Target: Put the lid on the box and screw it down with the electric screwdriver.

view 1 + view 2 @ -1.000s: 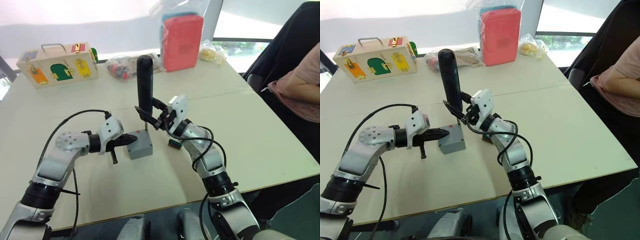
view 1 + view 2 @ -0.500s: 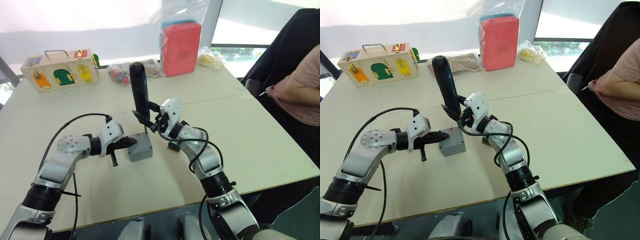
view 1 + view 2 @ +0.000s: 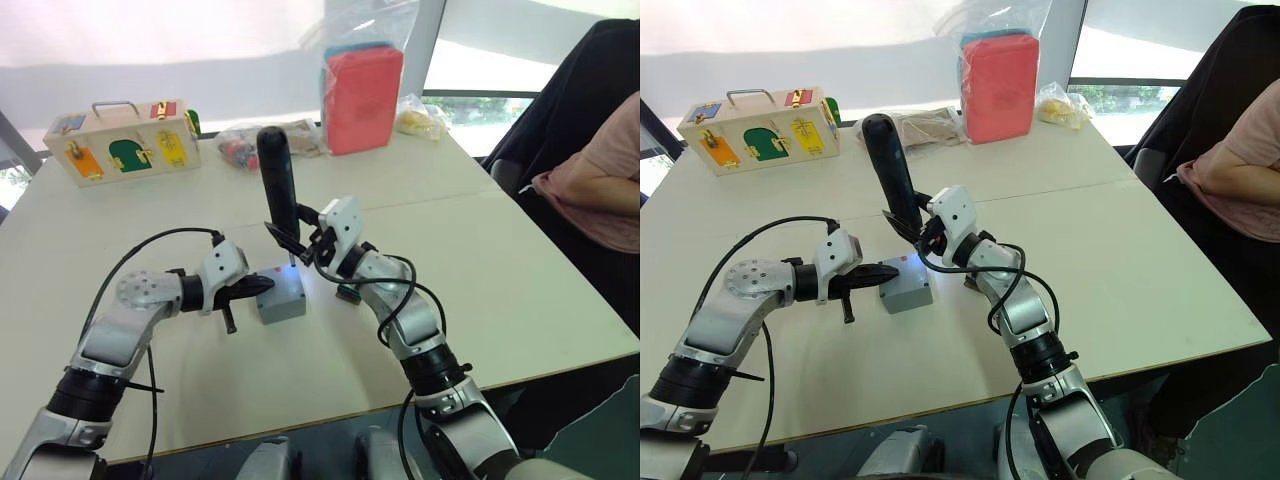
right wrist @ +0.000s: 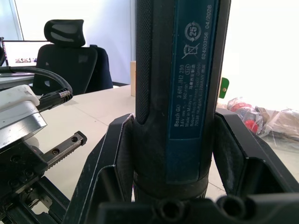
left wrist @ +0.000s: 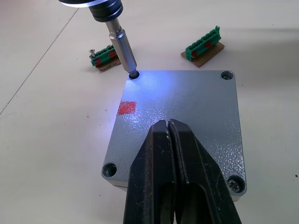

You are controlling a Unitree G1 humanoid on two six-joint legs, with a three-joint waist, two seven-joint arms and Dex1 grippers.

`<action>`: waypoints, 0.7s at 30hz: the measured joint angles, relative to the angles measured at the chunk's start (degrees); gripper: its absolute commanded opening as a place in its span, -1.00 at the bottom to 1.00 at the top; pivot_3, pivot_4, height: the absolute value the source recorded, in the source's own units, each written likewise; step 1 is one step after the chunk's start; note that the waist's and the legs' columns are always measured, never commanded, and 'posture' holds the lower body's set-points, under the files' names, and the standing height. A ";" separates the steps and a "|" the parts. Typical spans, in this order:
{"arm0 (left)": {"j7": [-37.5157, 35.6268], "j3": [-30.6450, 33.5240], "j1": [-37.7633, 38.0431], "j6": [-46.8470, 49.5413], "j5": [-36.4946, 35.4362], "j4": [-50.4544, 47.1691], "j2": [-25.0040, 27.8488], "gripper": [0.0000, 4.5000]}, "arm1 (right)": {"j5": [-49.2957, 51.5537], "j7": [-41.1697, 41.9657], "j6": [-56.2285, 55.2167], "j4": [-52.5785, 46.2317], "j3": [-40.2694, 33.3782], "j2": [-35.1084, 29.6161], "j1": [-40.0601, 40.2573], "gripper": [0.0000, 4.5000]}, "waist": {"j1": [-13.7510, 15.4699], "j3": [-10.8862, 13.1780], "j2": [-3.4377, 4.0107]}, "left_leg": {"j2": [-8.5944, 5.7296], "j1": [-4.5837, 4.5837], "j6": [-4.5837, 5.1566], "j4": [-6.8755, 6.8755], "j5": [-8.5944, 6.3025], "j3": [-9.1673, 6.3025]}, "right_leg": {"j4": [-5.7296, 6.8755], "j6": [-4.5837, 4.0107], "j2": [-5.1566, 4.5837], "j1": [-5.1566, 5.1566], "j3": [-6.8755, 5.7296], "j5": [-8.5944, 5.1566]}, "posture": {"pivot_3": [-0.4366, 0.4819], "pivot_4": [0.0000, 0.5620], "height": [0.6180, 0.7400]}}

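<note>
The grey lid (image 5: 187,116) lies flat on the box (image 3: 281,297), with a red mark near one corner and screw holes at its corners. My left gripper (image 5: 169,128) is shut, and its fingertips rest on the lid's top. The black electric screwdriver (image 3: 279,185) stands nearly upright, with my right gripper (image 3: 300,238) shut on its lower body. Its metal bit (image 5: 122,49) sits in the lid's corner hole on the right arm's side. A bluish-white light falls on the lid around that hole.
Two green terminal blocks (image 5: 204,45) (image 5: 103,57) lie just to the right of the box. At the table's far edge stand a wooden box with coloured doors (image 3: 125,140), a red-pink case in a bag (image 3: 362,90) and small bags (image 3: 245,140). A person (image 3: 590,180) sits at the right.
The whole view has shifted a little. The screwdriver leans slightly more to the left than a second ago. The left gripper stays on the lid.
</note>
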 measured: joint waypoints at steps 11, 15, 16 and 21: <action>-0.15 0.30 -0.14 0.81 -0.93 -1.14 -0.10 -1.00 | 5.27 -1.18 7.34 -2.94 -4.21 -0.14 -2.71 -0.16 | 0.20 0.33 0.09 | -0.02 -0.33 0.00 0.02 0.00 -0.04 | -0.04 0.00 -0.05 -0.23 0.00 0.00 | -0.05 -0.47 1.00; -0.96 0.81 -0.49 3.05 -2.86 -3.11 0.15 -1.00 | 12.50 -4.18 19.27 -10.77 -11.10 -2.94 -10.43 -0.16 | 0.20 0.67 0.12 | -0.04 -1.36 -0.45 0.24 0.27 -0.10 | 0.10 -0.02 -0.09 -1.20 -0.04 0.03 | -0.05 -0.47 1.00; -1.13 0.98 -0.61 3.50 -3.27 -3.59 0.29 -1.00 | 14.42 -5.11 22.30 -13.05 -13.09 -4.06 -12.26 -0.16 | 0.12 0.68 0.12 | -0.02 -1.35 -0.45 0.19 0.26 -0.11 | 0.09 -0.02 -0.08 -1.22 -0.05 0.03 | -0.05 -0.47 1.00; -1.30 3.84 -2.85 6.47 -6.90 -8.49 1.39 -1.00 | 20.82 -9.12 40.37 -18.78 -18.29 -11.40 -16.24 -0.16 | -0.12 0.69 0.14 | -0.03 -1.29 -0.42 0.06 0.25 -0.07 | -0.02 -0.02 -0.17 -1.14 -0.05 0.03 | -0.05 -0.47 1.00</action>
